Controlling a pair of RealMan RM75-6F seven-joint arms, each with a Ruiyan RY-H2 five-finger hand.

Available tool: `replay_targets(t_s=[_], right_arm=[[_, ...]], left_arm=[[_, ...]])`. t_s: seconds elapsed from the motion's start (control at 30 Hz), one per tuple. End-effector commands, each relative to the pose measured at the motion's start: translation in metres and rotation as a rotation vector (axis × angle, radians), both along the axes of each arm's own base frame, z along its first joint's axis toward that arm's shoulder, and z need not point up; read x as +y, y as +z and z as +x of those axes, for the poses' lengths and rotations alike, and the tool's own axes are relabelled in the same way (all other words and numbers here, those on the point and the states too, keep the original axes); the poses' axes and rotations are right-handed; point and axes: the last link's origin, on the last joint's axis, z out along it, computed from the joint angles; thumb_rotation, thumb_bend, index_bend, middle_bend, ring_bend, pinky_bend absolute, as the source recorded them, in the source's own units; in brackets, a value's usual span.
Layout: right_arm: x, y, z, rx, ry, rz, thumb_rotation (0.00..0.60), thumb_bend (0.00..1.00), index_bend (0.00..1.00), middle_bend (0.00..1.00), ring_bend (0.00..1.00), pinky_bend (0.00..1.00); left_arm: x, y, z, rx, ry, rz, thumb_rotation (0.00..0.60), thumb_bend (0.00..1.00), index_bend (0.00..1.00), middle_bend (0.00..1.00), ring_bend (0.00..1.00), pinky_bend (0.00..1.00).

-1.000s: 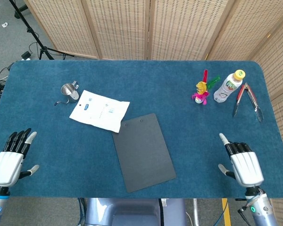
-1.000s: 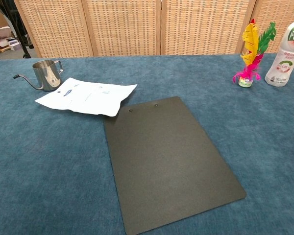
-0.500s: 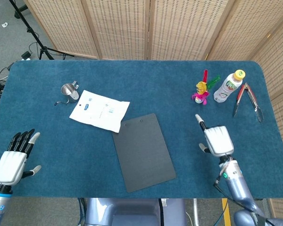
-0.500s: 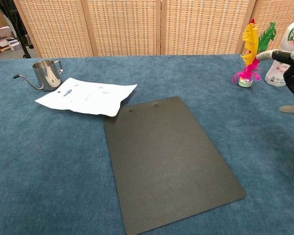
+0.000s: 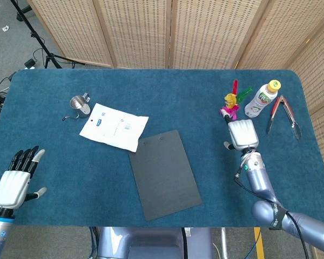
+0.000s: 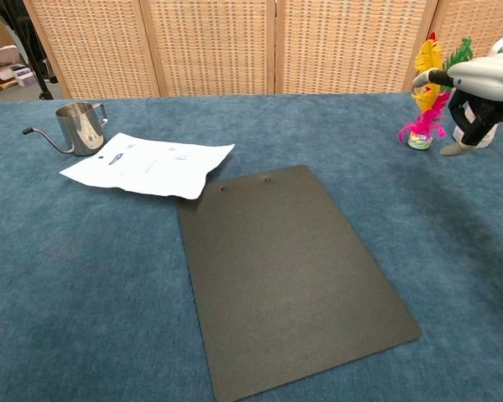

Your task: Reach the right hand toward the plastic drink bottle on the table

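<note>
Left hand (image 5: 13,182) idle at near-left worktop (image 5: 167,102) edge, fingers spread, empty. Right hand (image 5: 242,134) has moved forward from the near edge, fingers apart, holding nothing, now beside feathered shuttlecock toy (image 5: 230,103). Clear plastic yellow-capped drink bottle (image 5: 261,99) upright far right, not yet touched; reach nearly done.

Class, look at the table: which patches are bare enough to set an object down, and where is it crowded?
Bare cloth lies between the clipboard and the right hand, and along the far edge behind the paper. The far right corner is crowded: feather toy, bottle and tongs stand close together.
</note>
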Motion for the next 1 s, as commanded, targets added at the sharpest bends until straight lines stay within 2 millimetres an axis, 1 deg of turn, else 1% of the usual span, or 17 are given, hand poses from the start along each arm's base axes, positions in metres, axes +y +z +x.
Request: replay_targets(t_s=[0.03,0.37,0.53,0.77,0.83,1.0], right_arm=[[-0.009,0.004,0.000,-0.001,-0.021,-0.006,0.600,0.26,0.00,0.66,0.70,0.63],[-0.024,0.005,-0.004,0.002,-0.061,0.003,0.600,0.26,0.00,0.66,0.70,0.63],[-0.033,0.011,-0.005,0.006,-0.077,-0.012,0.600,0.26,0.00,0.66,0.70,0.63],[-0.035,0.017,-0.011,0.000,-0.107,-0.020,0.600,0.26,0.00,0.66,0.70,0.63],[-0.035,0.017,-0.017,0.004,-0.128,-0.017,0.600,0.26,0.00,0.66,0.70,0.63],[-0.035,0.017,-0.021,0.006,-0.137,-0.014,0.600,0.26,0.00,0.66,0.70,0.63]], left_arm=[[0.001,0.000,0.000,0.001,0.002,0.000,0.600,0.02,0.00,0.00,0.00,0.00],[0.001,-0.003,-0.001,0.006,0.005,-0.009,0.600,0.02,0.00,0.00,0.00,0.00],[0.001,-0.001,0.000,0.003,0.002,-0.003,0.600,0.02,0.00,0.00,0.00,0.00],[0.000,-0.003,0.000,0.007,-0.001,-0.008,0.600,0.02,0.00,0.00,0.00,0.00],[0.000,-0.003,0.001,0.007,-0.004,-0.009,0.600,0.02,0.00,0.00,0.00,0.00],[-0.001,-0.003,0.001,0.006,-0.007,-0.009,0.600,0.02,0.00,0.00,0.00,0.00]])
